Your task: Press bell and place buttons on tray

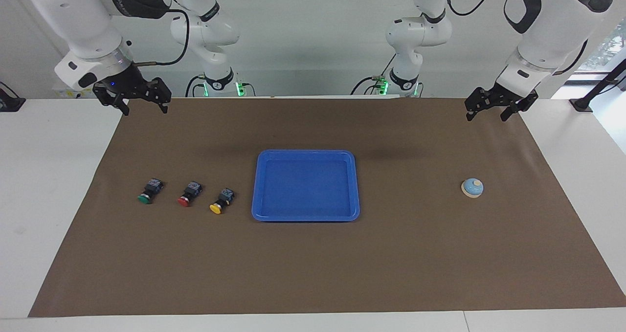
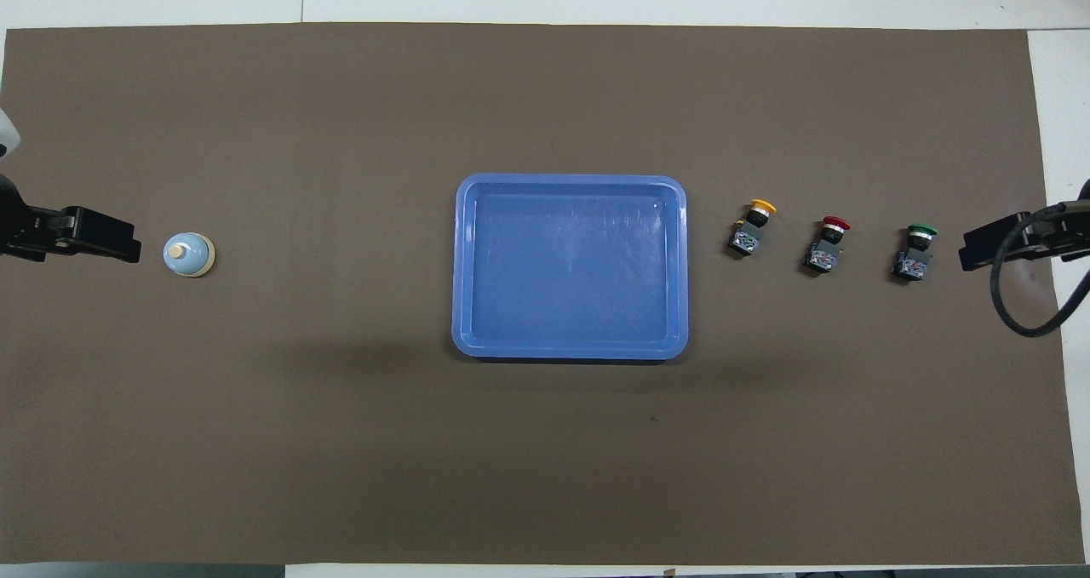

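Blue tray is lying between bell and buttons; left hand and right hand are hanging spread, gripping nothing.

- the tray lies mid-mat on the brown mat.
- the bell stands toward the left arm's end, just beside the left gripper.
- yellow button, red button and green button line up toward the right gripper.

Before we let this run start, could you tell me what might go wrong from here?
1. The green, red and yellow buttons lie tipped on their sides on the mat; their round caps could roll or slip out of a pinch.
2. The bell is small and light-looking; an off-centre press by the open left gripper might push it aside.
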Controlling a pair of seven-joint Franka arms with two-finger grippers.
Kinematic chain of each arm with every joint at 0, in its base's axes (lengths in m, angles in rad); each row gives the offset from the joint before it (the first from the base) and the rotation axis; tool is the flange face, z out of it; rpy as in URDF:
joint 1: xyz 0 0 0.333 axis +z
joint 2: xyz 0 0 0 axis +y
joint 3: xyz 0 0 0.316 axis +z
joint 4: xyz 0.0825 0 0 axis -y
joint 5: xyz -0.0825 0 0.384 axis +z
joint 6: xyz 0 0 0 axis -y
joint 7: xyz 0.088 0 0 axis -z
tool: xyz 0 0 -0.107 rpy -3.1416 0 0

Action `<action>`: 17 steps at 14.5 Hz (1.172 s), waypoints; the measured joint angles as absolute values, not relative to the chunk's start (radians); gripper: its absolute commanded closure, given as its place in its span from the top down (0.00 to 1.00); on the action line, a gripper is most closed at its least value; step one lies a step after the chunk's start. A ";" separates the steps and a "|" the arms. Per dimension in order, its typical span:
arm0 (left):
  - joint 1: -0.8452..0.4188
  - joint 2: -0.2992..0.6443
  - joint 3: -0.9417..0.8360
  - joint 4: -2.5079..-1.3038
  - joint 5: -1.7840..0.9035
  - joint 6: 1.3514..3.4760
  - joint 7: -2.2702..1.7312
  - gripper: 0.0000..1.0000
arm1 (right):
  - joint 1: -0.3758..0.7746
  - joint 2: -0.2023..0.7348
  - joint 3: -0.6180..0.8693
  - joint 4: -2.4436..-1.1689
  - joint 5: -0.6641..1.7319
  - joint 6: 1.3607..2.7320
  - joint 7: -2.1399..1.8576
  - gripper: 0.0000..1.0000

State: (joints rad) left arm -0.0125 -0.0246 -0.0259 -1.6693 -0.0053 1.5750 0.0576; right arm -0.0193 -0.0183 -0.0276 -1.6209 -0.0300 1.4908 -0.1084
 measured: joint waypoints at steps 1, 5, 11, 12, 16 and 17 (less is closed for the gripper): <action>-0.013 -0.025 -0.026 -1.669 -0.005 1.575 0.058 1.00 | -0.019 -0.018 -0.028 -1.621 -0.030 1.491 -0.108 1.00; -0.013 -0.025 -0.026 -1.669 -0.005 1.579 0.058 1.00 | -0.019 -0.018 -0.028 -1.621 -0.030 1.491 -0.108 1.00; -0.015 -0.025 -0.024 -1.680 -0.005 1.612 0.057 0.00 | -0.019 -0.018 -0.028 -1.621 -0.030 1.491 -0.108 1.00; -0.009 -0.025 -0.022 -1.693 -0.005 1.622 0.057 0.00 | -0.019 -0.018 -0.028 -1.621 -0.030 1.491 -0.108 1.00; 0.050 -0.010 -0.015 -1.818 -0.005 1.782 0.059 0.00 | -0.019 -0.018 -0.028 -1.621 -0.030 1.491 -0.108 1.00; 0.064 0.008 -0.013 -1.845 -0.005 1.823 0.063 0.00 | -0.019 -0.018 -0.028 -1.621 -0.030 1.491 -0.108 1.00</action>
State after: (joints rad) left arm 0.0640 0.0078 -0.0135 -1.8448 -0.0052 1.8226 0.0634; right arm -0.0193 -0.0183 -0.0276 -1.6209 -0.0300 1.4908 -0.1084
